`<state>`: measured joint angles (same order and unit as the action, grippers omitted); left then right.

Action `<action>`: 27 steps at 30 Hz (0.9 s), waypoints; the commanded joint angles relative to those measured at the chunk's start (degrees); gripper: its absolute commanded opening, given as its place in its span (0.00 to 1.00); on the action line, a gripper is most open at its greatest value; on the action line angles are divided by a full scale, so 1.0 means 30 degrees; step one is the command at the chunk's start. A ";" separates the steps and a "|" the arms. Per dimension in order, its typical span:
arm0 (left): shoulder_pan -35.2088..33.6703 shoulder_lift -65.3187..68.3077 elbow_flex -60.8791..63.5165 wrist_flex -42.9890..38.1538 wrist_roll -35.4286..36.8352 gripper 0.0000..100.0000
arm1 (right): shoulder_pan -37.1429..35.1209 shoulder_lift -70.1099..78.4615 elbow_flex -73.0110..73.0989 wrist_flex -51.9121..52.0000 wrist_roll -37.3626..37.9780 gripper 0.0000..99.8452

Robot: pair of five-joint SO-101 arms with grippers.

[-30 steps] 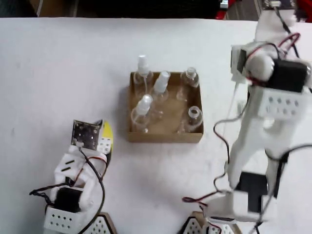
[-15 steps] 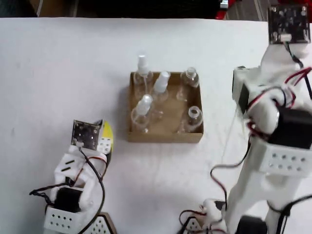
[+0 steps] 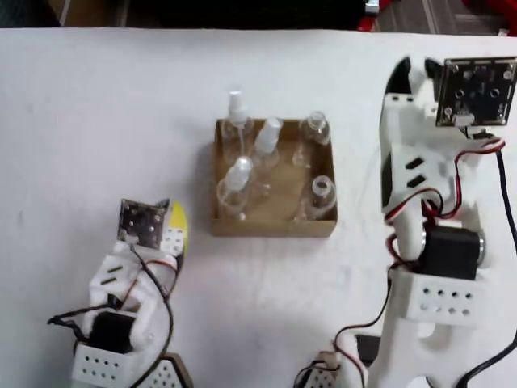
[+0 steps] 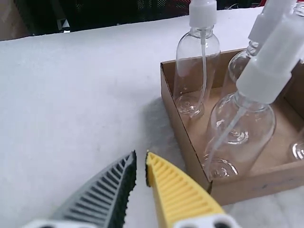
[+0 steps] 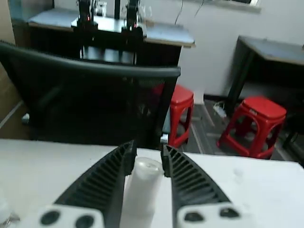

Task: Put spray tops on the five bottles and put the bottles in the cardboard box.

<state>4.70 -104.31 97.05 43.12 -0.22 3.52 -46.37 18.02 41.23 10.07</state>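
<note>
— Which step was in hand?
— Capping. In the brown cardboard box (image 3: 275,225) at the middle of the white bench (image 3: 97,105), three clear plastic bottles (image 3: 240,183) had tops and two open bottles (image 3: 321,192) waited. The right gripper (image 5: 147,153), near the far right corner, clamped a white spray top (image 5: 141,190). I think it next needed lowering onto an open neck. The left gripper (image 4: 141,164) was closed on nothing.
— Any writing?
— None readable.

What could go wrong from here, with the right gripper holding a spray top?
1. The right gripper pinches the spray top, and the open necks of the far uncapped bottle and the near uncapped bottle are narrow, so insertion may miss.
2. The capped bottles stand close beside them in the cardboard box. An arm coming down could tip one.
</note>
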 commanded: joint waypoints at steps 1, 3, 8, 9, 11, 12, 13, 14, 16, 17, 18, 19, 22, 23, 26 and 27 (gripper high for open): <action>0.0278 -0.0161 -0.0029 -0.0322 -0.0234 0.04 | -0.0190 -0.0366 0.1788 -0.6168 -0.0147 0.01; 0.0278 -0.0161 -0.0029 -0.0322 -0.0234 0.04 | -0.0513 -0.0366 0.3106 -0.9216 -0.0176 0.01; 0.0278 -0.0161 -0.0029 -0.0322 -0.0234 0.04 | -0.2066 -0.0308 0.6711 -1.6249 0.0000 0.01; 0.0278 -0.0161 -0.0029 -0.0322 -0.0234 0.04 | -0.2359 -0.0308 0.7326 -1.7392 0.0000 0.01; 0.0278 -0.0161 -0.0029 -0.0322 -0.0234 0.04 | -0.2769 -0.0278 0.8088 -1.9179 0.0029 0.01; 0.0308 -0.0161 -0.0029 -0.0322 -0.0234 0.04 | -0.2828 -0.0220 0.8205 -1.9795 0.0029 0.01; 0.0308 -0.0161 -0.0029 -0.0322 -0.0234 0.04 | -0.2857 0.0073 0.8176 -2.0176 0.0000 0.01; 0.0308 -0.0161 -0.0029 -0.0322 -0.0234 0.04 | -0.2857 0.0571 0.8088 -2.0557 0.0000 0.01; 0.0308 -0.0161 -0.0029 -0.0322 -0.0234 0.04 | -0.2886 0.2095 0.7531 -2.1114 0.0000 0.01; 0.0366 -0.0161 -0.0029 -0.0322 -0.0234 0.04 | -0.2886 0.3033 0.7150 -2.1319 0.0000 0.01; 0.0513 -0.0161 -0.0029 -0.0322 -0.0234 0.04 | -0.2886 0.4059 0.6711 -2.1436 0.0000 0.01; 0.0718 -0.0161 -0.0029 -0.0322 -0.0234 0.04 | -0.2886 0.4938 0.6271 -2.1612 0.0000 0.01; 0.0923 -0.0161 -0.0029 -0.0352 -0.0264 0.04 | -0.3150 0.6842 0.5480 -2.2462 -0.0059 0.01; 0.0894 -0.0161 -0.0029 -0.0381 -0.0264 0.04 | -0.3414 0.7077 0.5421 -2.2784 -0.0029 0.01; 0.0894 -0.0161 -0.0029 -0.0352 -0.0264 0.04 | -0.4059 0.7223 0.5421 -2.3136 0.0029 0.01; 0.0894 -0.0161 -0.0029 -0.0322 -0.0264 0.04 | -0.4176 0.7253 0.5333 -2.3136 0.0029 0.01</action>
<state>6.64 -104.31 97.05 43.12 -0.22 -6.59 -25.01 37.36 -26.11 10.07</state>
